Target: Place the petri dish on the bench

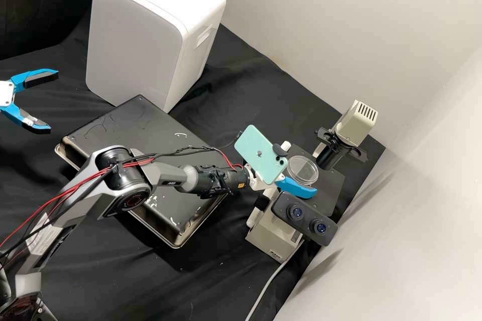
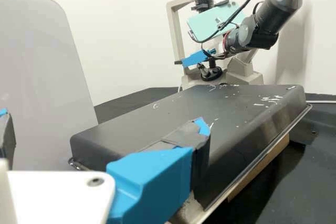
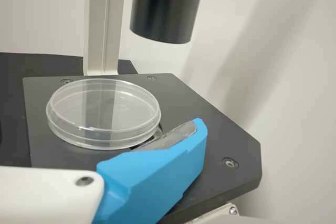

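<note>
A clear petri dish (image 1: 302, 169) (image 3: 103, 111) lies flat on the black stage of a microscope (image 1: 329, 195) at the bench's right end, under the dark lens barrel (image 3: 167, 3). My right gripper (image 1: 290, 174) is at the stage and open. One of its blue fingers (image 3: 157, 171) lies along the dish's near edge, and I cannot tell if it touches. The other finger is hidden behind the mint camera mount (image 1: 261, 153). My left gripper (image 1: 50, 101) (image 2: 102, 124) hangs open and empty above the bench's far left.
A black slab on a metal tray (image 1: 130, 130) (image 2: 236, 114) lies mid-bench under the right arm. A tall white box (image 1: 155, 30) stands behind it. The microscope's eyepieces (image 1: 306, 218) jut toward the front, and a pale wall runs close on the right.
</note>
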Tool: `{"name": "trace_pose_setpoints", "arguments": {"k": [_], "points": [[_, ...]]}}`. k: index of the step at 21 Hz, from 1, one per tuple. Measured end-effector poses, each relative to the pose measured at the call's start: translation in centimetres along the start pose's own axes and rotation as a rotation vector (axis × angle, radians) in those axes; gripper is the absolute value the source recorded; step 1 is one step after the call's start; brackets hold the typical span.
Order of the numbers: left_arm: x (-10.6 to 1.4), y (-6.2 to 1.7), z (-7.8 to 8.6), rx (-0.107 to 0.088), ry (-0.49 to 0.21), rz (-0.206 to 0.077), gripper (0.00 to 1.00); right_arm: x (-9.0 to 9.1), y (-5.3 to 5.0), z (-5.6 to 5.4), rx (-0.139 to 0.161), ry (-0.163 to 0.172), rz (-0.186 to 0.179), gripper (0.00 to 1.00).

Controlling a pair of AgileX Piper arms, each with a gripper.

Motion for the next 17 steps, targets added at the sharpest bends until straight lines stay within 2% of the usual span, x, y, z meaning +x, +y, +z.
{"name": "trace_pose_setpoints", "arguments": {"k": [7,13,17], "points": [[0.0,-0.01,0.2,0.0,-0.011,-0.001,1.0,0.2,-0.3,0.1,-0.001,0.001,0.001,1.0],[0.0,-0.11,0.2,0.0,-0.011,-0.006,1.0,0.7,-0.2,-0.1,0.001,0.01,0.015,1.0],[0.1,-0.24,0.3,0.022,-0.018,-0.013,1.0,1.3,-0.2,-0.1,0.003,0.013,0.018,1.0]]}}
